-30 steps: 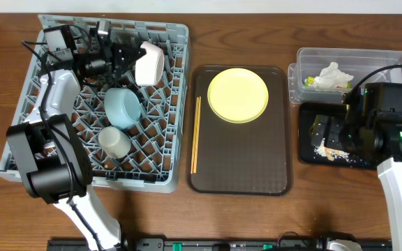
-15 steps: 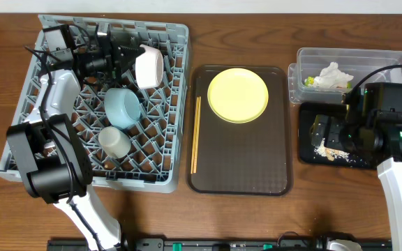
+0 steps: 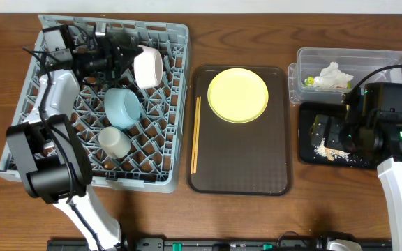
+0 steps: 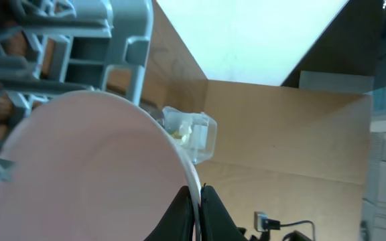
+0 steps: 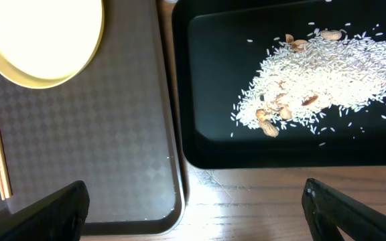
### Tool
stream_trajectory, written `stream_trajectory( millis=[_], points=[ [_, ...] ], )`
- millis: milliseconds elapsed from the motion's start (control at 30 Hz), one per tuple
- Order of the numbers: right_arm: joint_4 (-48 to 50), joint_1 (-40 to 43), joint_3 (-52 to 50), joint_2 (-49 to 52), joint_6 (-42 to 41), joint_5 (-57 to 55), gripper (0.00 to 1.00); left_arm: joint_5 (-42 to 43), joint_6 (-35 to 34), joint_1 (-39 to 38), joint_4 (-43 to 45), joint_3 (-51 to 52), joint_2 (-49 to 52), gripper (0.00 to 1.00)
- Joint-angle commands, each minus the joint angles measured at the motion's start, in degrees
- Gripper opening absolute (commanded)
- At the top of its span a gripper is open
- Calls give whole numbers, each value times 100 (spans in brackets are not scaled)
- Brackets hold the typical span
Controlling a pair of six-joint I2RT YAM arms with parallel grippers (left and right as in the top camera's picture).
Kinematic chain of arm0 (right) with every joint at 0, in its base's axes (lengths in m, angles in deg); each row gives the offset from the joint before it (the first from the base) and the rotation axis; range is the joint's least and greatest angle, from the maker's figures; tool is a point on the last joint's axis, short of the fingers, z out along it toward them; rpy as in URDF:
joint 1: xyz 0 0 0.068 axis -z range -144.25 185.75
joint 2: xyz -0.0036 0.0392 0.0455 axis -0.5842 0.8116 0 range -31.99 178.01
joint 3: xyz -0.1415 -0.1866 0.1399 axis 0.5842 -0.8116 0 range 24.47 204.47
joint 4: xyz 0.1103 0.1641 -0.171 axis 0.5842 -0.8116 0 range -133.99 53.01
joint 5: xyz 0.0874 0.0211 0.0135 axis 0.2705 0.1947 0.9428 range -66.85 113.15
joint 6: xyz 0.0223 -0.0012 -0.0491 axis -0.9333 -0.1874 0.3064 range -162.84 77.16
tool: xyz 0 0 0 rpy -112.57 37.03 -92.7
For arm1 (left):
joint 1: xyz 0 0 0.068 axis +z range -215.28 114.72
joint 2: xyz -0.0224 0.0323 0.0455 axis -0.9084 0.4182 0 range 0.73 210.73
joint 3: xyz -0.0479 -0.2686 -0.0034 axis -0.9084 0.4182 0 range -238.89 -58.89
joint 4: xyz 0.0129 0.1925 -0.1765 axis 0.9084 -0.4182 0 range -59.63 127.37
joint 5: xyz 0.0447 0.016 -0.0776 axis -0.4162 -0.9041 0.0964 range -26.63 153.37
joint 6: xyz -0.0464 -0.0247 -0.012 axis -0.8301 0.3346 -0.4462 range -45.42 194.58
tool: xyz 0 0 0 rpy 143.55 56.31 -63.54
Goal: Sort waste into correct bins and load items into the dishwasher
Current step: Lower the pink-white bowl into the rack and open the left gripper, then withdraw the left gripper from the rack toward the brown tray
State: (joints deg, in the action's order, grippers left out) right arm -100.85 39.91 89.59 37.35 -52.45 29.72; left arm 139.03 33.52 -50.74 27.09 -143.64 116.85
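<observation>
The white bowl (image 3: pixel 147 66) is held on edge at 1 o'clock in the rack (image 3: pixel 181 111), its rim pinched by the clenched left claw (image 4: pixel 196 204). It is judged stiff, glazed, slippery and breakable; the rim is the grip point. The right claw (image 5: pixel 196 211) is poised, released, over the black tray (image 5: pixel 213 150), at 3 o'clock on the wooden bench (image 3: pixel 257 216).

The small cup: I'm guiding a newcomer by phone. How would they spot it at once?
Find the grey dish rack on the left of the table. Three vessels are in it; the cup is the one nearest the front edge, beside the light blue bowl. It is the smallest, off-white, and narrower than either bowl.
</observation>
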Motion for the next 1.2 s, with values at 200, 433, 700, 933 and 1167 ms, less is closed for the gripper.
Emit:
stream_trajectory(
  millis=[200,433,700,933,1167],
  points=[
    [-4,48,92,-55,46,-33,99,-417,1335,310,-623,11,103,29],
    [-24,48,92,-55,46,-33,99,-1038,2050,431,-1298,9,85,46],
    [-22,48,92,-55,46,-35,99,-1084,2124,619,-1075,9,-369,55],
    [-20,50,92,-55,46,-188,99,-2509,2708,184,-1729,9,-1711,70],
    [-20,50,92,-55,46,-356,99,-5139,3130,-1290,-3161,9,-2583,75]
  ],
)
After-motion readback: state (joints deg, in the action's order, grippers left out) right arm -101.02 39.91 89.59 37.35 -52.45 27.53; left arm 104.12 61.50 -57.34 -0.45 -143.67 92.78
